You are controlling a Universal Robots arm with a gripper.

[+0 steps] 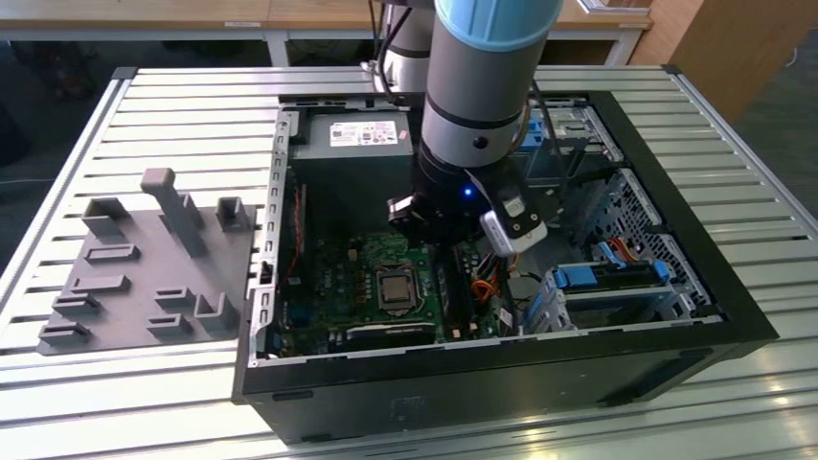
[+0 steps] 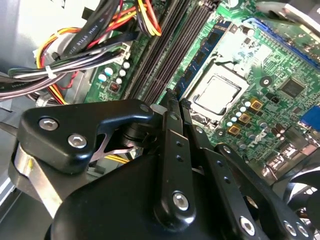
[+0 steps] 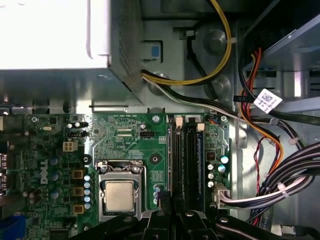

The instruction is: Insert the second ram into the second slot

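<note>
Insertion is the step in hand, judging by where the arm sits: it reaches down into the open black computer case (image 1: 754, 326) on the slatted metal desk (image 1: 153, 105). The black gripper (image 2: 176, 102) hangs just above the near end of the long black memory slots (image 3: 190, 160) on the green motherboard (image 3: 125, 140). Its jaws are drawn close together, and a memory board is held between them. In the second wrist view a long blue-green circuit-board strip with dark chips (image 2: 202, 55) stands upright along the side of the slots nearest the square silver processor (image 3: 120, 195). I cannot tell whether it is the second ram or the one before it. By my reading, finishing calls for straight downward pressure squarely along the slot. The bundle of black, yellow and red cables (image 2: 75, 50) lies on the far side of the slots, clear of the gripper.
</note>
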